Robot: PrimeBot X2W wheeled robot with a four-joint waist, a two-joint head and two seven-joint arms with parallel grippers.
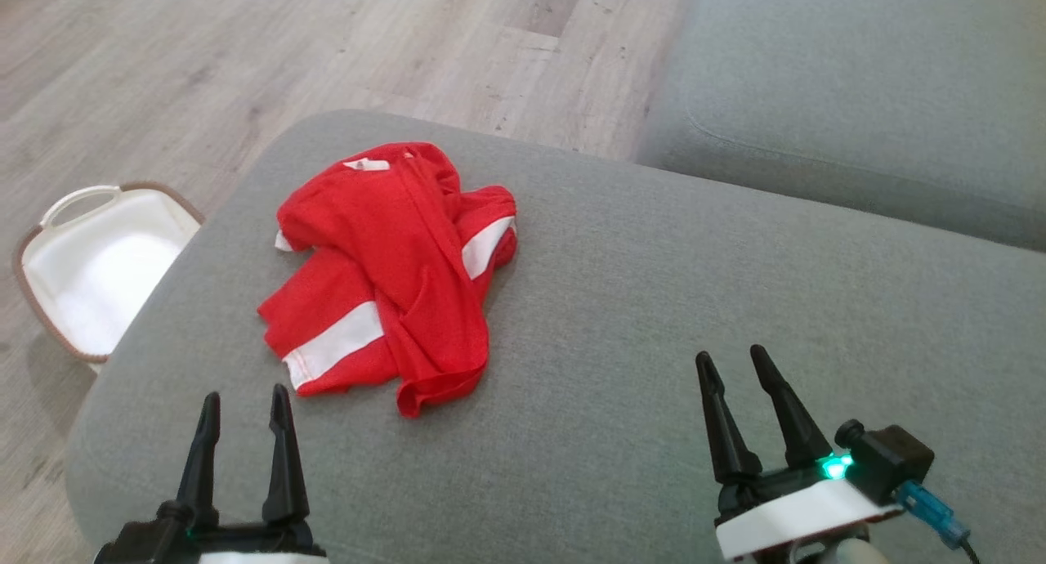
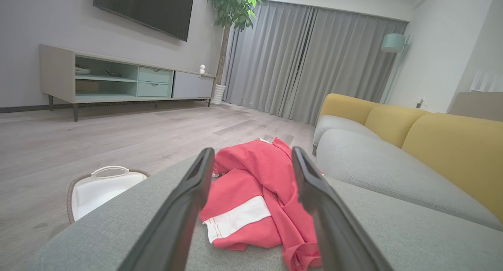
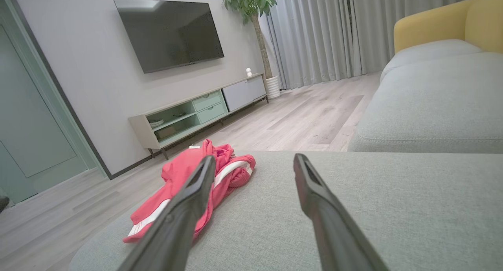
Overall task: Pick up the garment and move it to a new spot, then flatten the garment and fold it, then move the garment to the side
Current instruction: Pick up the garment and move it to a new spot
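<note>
A red garment with white stripes lies crumpled on the left part of a grey cushion. My left gripper stands open near the cushion's front edge, just short of the garment, with nothing between its fingers. In the left wrist view the garment lies straight ahead between the open fingers. My right gripper is open too, well to the right of the garment over bare cushion. In the right wrist view the garment lies ahead to the left, partly behind the left finger.
A white basket with a brown rim stands on the wood floor to the left of the cushion. A second grey cushion lies at the back right, with yellow backrests. A TV cabinet stands across the room.
</note>
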